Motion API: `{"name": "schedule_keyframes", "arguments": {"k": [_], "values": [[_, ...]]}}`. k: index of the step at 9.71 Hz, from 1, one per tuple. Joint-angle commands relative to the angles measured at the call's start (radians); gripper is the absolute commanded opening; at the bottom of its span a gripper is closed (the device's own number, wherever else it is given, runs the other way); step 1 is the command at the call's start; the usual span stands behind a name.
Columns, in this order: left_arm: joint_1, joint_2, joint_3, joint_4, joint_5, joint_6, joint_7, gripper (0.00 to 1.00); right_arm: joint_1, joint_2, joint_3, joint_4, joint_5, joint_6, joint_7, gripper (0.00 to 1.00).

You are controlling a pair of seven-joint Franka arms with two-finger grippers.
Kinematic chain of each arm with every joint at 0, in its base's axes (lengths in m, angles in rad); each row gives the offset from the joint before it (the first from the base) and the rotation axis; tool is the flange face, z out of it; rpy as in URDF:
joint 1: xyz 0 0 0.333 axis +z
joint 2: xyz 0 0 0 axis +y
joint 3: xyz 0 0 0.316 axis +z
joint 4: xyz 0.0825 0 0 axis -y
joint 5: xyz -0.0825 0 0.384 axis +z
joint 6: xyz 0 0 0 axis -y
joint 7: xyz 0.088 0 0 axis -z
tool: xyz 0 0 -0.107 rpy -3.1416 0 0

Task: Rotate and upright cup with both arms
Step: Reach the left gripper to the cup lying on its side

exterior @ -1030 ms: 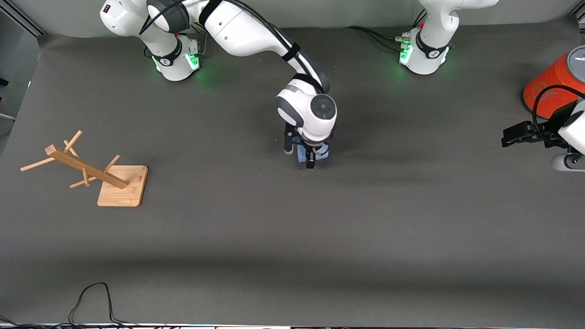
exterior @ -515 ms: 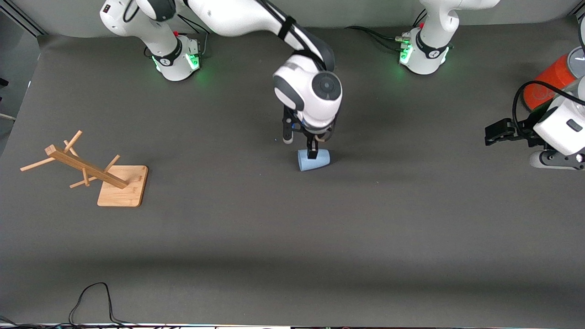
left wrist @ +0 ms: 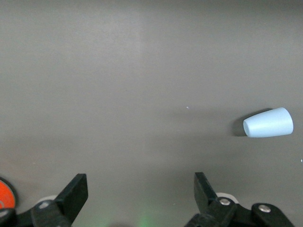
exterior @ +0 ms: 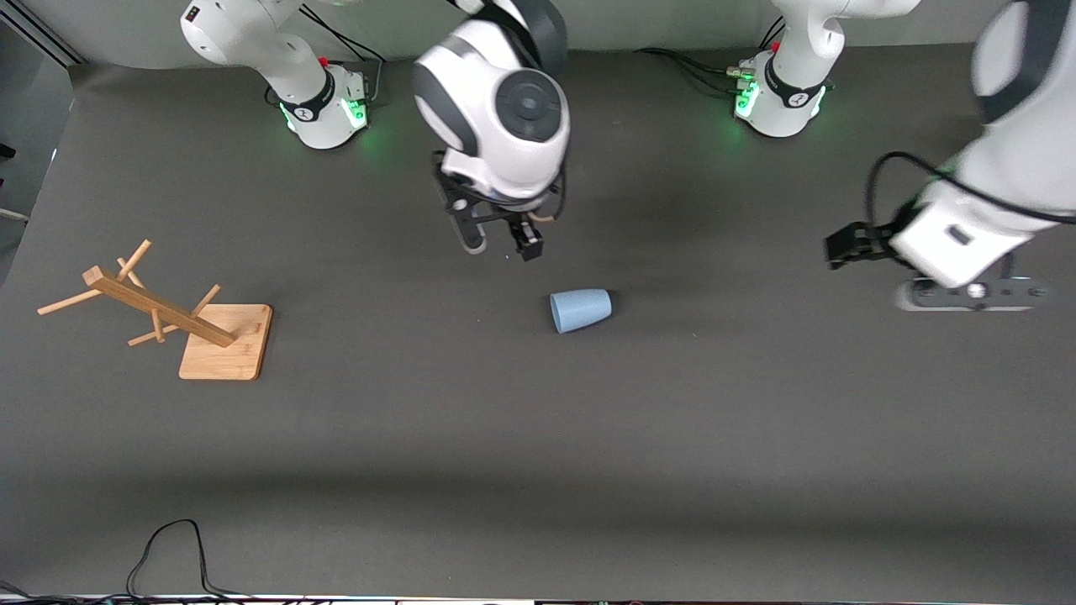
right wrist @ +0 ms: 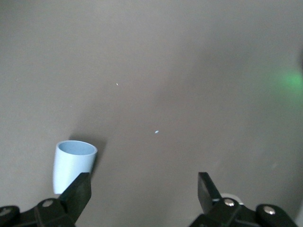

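Observation:
The pale blue cup (exterior: 580, 310) lies on its side on the grey mat near the table's middle, its wider rim end toward the right arm's end of the table. My right gripper (exterior: 502, 244) is open and empty, up in the air over bare mat beside the cup. In the right wrist view the cup (right wrist: 72, 165) shows its open rim next to one finger (right wrist: 78, 191) of the right gripper (right wrist: 144, 189). My left gripper (exterior: 841, 248) is open and empty, over the mat toward the left arm's end. The left wrist view shows the left gripper (left wrist: 140, 189) and the cup (left wrist: 268, 123) well apart.
A wooden peg rack (exterior: 160, 311) on a square wooden base (exterior: 227, 343) stands toward the right arm's end of the table. A black cable (exterior: 168, 546) loops at the near edge. An orange object (left wrist: 4, 191) shows at the edge of the left wrist view.
My right gripper rose from the cup and pulled away toward the right arm's base. The cup stays lying on its side. The left arm swung in toward the table's middle.

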Motion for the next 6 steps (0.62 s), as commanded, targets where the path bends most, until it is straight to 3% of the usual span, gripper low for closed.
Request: {"name": "schedule_keyframes", "arguments": {"k": [1,3,6], "values": [[-0.131,0.031,-0.015,0.010,0.049,0.014,-0.196,1.00,0.007,-0.152,-0.097,-0.130,-0.016,-0.004,-0.313,1.00],[-0.271,0.099,-0.015,0.069,0.107,0.014,-0.385,1.00,0.008,-0.272,-0.236,-0.212,-0.016,-0.019,-0.605,1.00],[-0.411,0.237,-0.015,0.166,0.154,0.052,-0.629,1.00,-0.005,-0.355,-0.424,-0.253,-0.016,-0.045,-0.979,1.00]]}}
